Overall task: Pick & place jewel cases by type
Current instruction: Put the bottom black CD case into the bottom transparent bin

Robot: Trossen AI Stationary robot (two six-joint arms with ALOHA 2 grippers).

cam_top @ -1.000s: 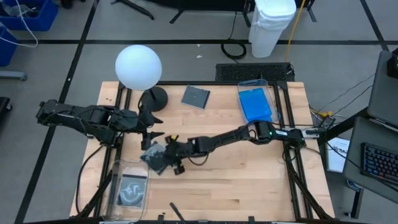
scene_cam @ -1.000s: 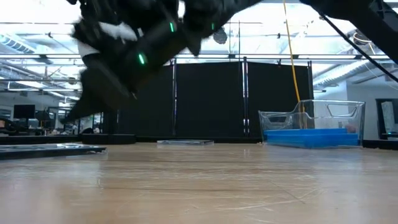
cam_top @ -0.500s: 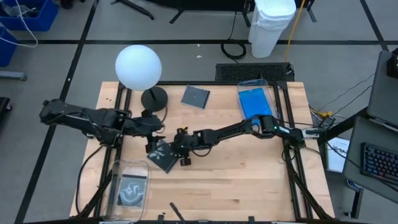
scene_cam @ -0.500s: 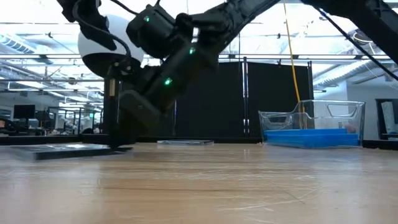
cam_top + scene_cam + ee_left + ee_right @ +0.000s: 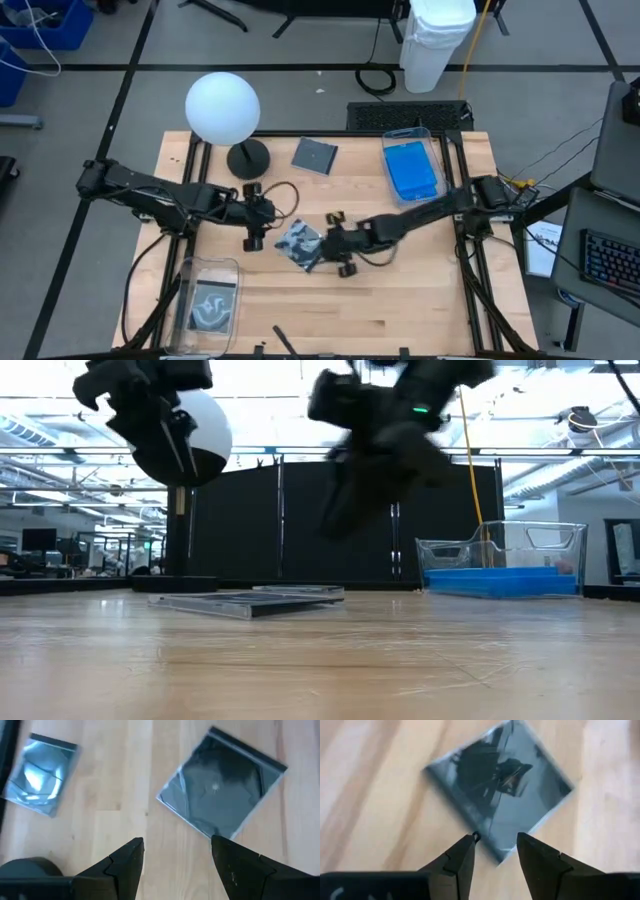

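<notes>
Jaws apart above glossy square case.

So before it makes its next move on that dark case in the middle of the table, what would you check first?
1. Dark case in the middle lying flat on the table: ok.
2. Right gripper at that case, fingers open, nothing held: ok.
3. Left gripper open, beside the case, apart from it: ok.
4. Room between the two grippers: ok, they are apart.
5. Bin of blue cases away from both arms: ok.
6. Second dark case near the lamp untouched: ok.
</notes>
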